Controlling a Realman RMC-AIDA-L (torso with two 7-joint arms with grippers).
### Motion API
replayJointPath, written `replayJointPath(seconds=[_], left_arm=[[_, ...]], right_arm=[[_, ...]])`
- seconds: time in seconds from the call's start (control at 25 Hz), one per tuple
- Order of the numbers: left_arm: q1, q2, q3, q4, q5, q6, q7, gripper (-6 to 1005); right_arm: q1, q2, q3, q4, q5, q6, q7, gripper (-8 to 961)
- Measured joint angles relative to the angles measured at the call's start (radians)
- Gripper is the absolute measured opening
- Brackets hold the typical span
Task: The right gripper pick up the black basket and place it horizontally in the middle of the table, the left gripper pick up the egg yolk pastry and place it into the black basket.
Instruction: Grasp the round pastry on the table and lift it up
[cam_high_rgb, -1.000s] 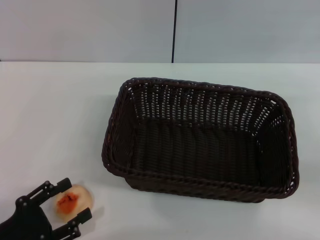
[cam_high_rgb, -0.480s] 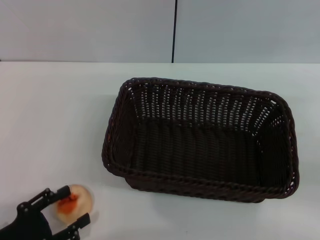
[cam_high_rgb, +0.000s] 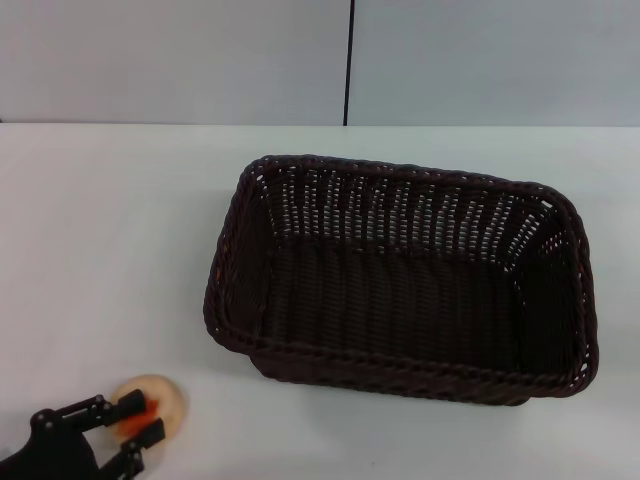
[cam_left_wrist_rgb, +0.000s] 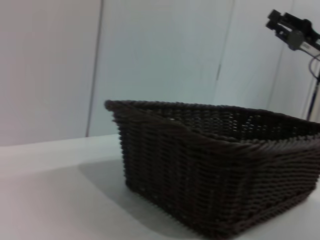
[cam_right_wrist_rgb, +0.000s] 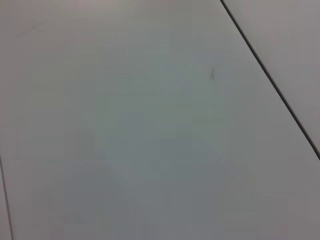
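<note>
Closing on the egg yolk pastry (cam_high_rgb: 152, 409) at the table's (cam_high_rgb: 100, 250) near left corner, the left gripper (cam_high_rgb: 138, 419) sits part open, black basket (cam_high_rgb: 400, 280) to its right.

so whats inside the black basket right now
Nothing shows inside the basket: its woven floor is bare. The near wall hides a thin strip of floor behind it. The pastry sits outside on the table, between the left end effector's fingers.

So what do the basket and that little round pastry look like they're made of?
The black basket: woven wicker or plastic rattan, matte dark brown, with open-weave sides and a braided rim. The egg yolk pastry: pale baked dough with an orange-red patch on top, possibly a replica.
</note>
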Motion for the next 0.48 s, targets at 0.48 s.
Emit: replayJointPath(seconds=[0.48], left_arm=[[-0.006, -0.001, -0.063, -0.007, -0.001, -0.042, 0.003, 158]], right_arm=[[-0.011, 0.0, 0.003, 0.006, -0.004, 0.0, -0.002, 408]])
